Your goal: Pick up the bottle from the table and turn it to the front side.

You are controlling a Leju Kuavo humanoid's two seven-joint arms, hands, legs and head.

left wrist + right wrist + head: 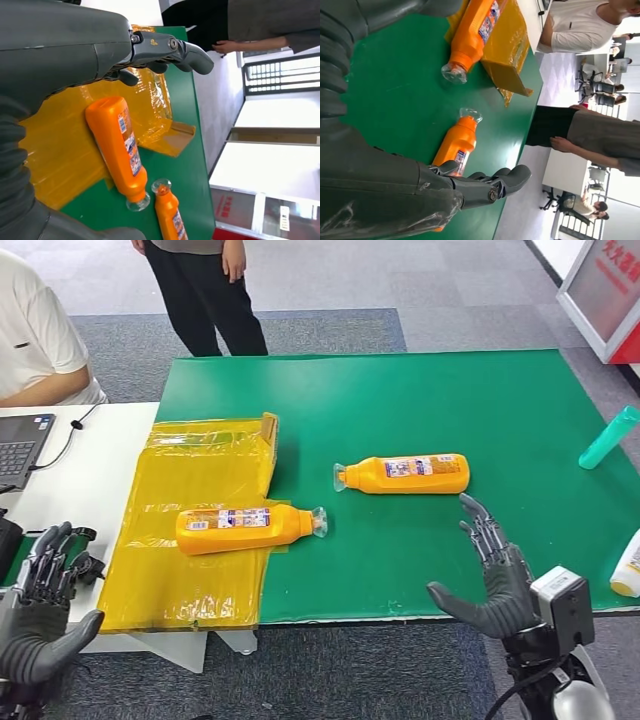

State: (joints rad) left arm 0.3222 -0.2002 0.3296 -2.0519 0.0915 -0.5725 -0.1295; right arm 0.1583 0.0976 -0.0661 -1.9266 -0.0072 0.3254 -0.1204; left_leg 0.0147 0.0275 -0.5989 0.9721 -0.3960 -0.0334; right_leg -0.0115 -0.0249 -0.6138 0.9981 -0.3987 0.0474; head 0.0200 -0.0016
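Two orange bottles with clear caps lie on their sides. One bottle [404, 473] [457, 145] rests on the green mat [423, 410], cap pointing left. The other bottle [245, 528] [119, 145] [476, 30] lies on a yellow plastic sheet [189, 540], cap pointing right. My right hand [494, 575] hovers open just in front of the mat bottle, fingers [497, 185] spread, apart from it. At the lower left my left hand [41, 605] is open and holds nothing, well left of the sheet bottle, its fingers [170, 50] extended.
A teal bottle [610, 437] and a white bottle [628, 567] lie at the mat's right edge. A laptop [21, 445] sits on the white table [98, 470] at left, where a person sits; another person [204, 290] stands beyond the mat.
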